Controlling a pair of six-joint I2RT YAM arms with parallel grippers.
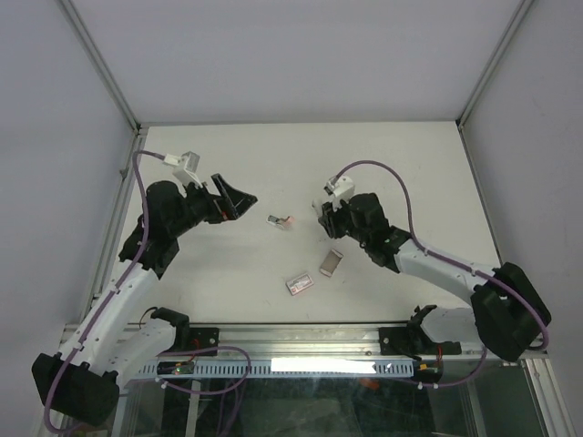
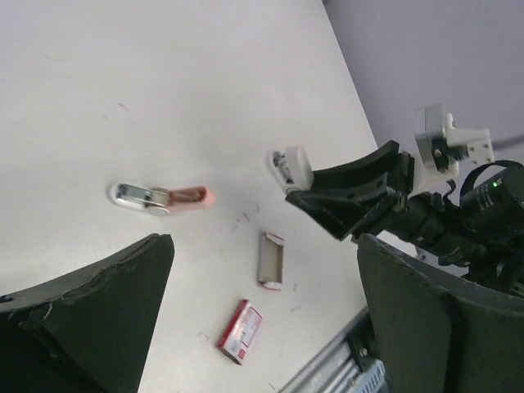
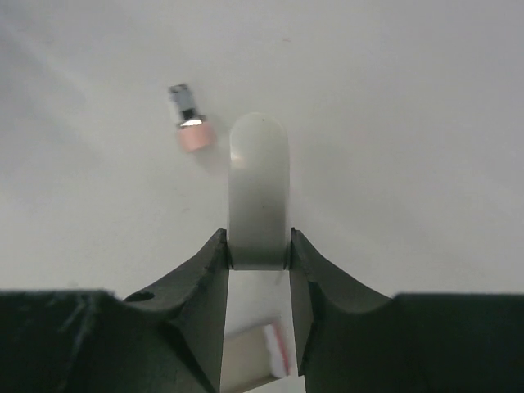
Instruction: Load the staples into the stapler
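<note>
The stapler is laid left-to-right mid-frame, between the spread left hand and the right hand pinched on a white piece.

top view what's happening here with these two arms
The right gripper is shut on a small white piece. The pink and metal stapler lies on the table between the two arms, with nothing touching it. The left gripper is open and empty, off to the stapler's left. A grey-brown sleeve and a red-and-white box lie nearer the arm bases.
</note>
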